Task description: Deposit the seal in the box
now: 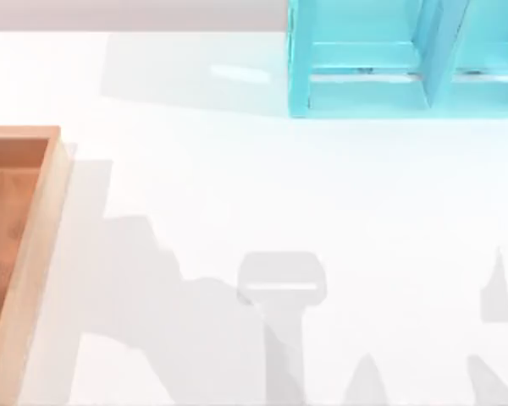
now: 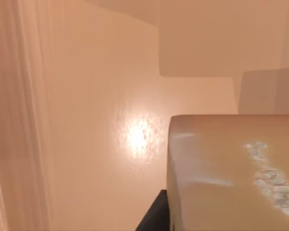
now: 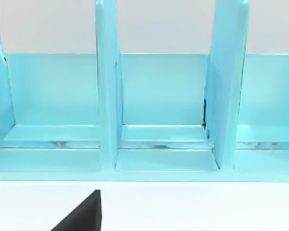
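Small tan-brown seal block [image 2: 231,178], whitish carved mark on one face, close under the left wrist over the orange-brown wooden box [image 1: 17,254] floor; apparently rigid, light, smooth-sided—best pinched across flat faces; gripper state indeterminable.

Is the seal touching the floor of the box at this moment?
Cannot tell. The left wrist view shows the seal close up over an orange-brown surface, seemingly the box, but its underside is hidden, so neither contact nor gap shows.
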Tool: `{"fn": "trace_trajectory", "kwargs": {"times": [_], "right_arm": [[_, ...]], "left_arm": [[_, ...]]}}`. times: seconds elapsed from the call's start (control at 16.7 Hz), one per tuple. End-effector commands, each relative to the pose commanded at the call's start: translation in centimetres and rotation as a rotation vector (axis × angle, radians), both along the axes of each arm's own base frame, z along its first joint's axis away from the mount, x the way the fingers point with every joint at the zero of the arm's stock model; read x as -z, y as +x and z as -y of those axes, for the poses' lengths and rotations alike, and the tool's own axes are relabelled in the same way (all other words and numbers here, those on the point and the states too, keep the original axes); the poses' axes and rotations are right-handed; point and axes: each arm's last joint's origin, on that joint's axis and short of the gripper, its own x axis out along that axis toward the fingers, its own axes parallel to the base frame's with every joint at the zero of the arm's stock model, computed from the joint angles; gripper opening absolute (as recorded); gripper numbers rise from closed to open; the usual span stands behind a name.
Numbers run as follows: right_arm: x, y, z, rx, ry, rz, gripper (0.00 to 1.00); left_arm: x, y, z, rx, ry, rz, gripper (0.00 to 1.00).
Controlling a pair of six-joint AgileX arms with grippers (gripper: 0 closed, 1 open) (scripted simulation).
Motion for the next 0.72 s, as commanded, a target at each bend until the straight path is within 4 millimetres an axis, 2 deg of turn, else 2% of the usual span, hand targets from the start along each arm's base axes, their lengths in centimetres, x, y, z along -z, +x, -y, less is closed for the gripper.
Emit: {"fn": "trace_trajectory", "kwargs": {"times": [0.72], "right_arm": [[0.00, 0.00, 0.00, 0.000, 0.000, 0.000, 1.00]], "left_arm": [[0.00, 0.00, 0.00, 0.000, 0.000, 0.000, 0.98]]}}
